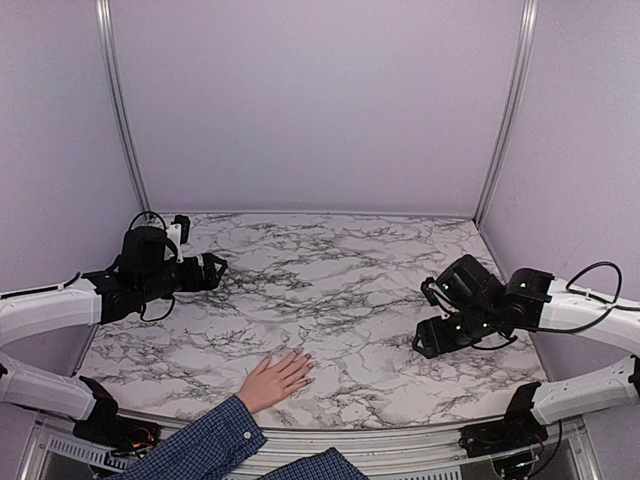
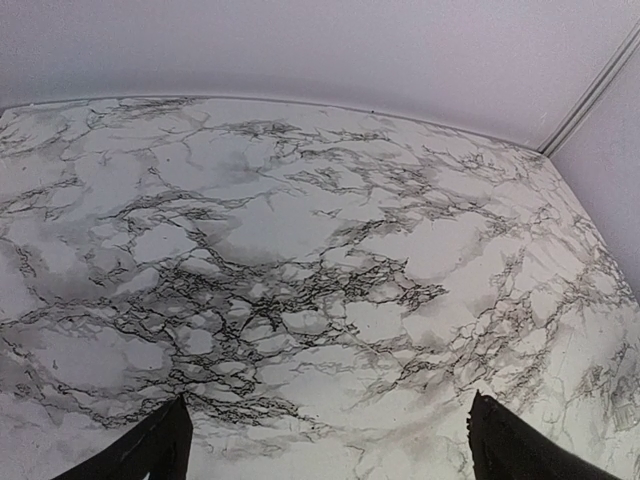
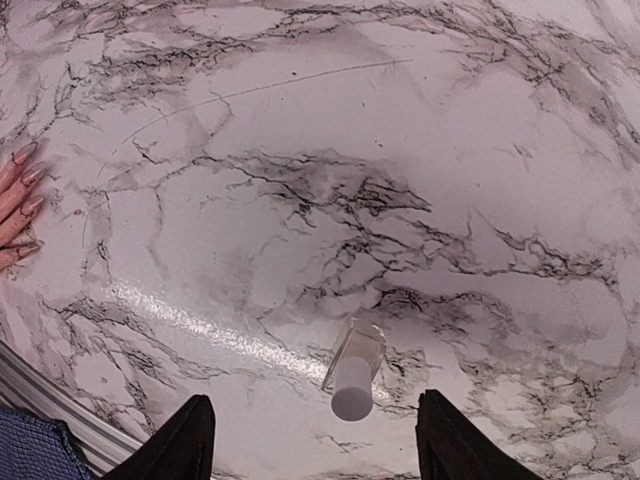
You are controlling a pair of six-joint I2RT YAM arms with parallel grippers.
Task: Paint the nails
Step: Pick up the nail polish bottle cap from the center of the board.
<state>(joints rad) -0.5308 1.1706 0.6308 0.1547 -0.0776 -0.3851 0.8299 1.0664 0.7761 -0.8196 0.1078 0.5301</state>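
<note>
A light-skinned hand (image 1: 274,380) in a blue plaid sleeve (image 1: 195,447) lies flat on the marble table near its front edge. In the right wrist view its fingertips show at the left edge with pale pink nails (image 3: 33,176). A small clear nail polish bottle (image 3: 355,367) with a white cap stands on the table between my right gripper's open fingers and a little ahead of them. My right gripper (image 3: 315,445) (image 1: 422,342) is open and empty, far right of the hand. My left gripper (image 2: 325,450) (image 1: 220,267) is open and empty at the back left.
The marble table (image 1: 330,270) is enclosed by pale lilac walls behind and at both sides. A metal rail (image 3: 40,400) runs along the table's front edge. The left wrist view shows only bare marble (image 2: 300,250).
</note>
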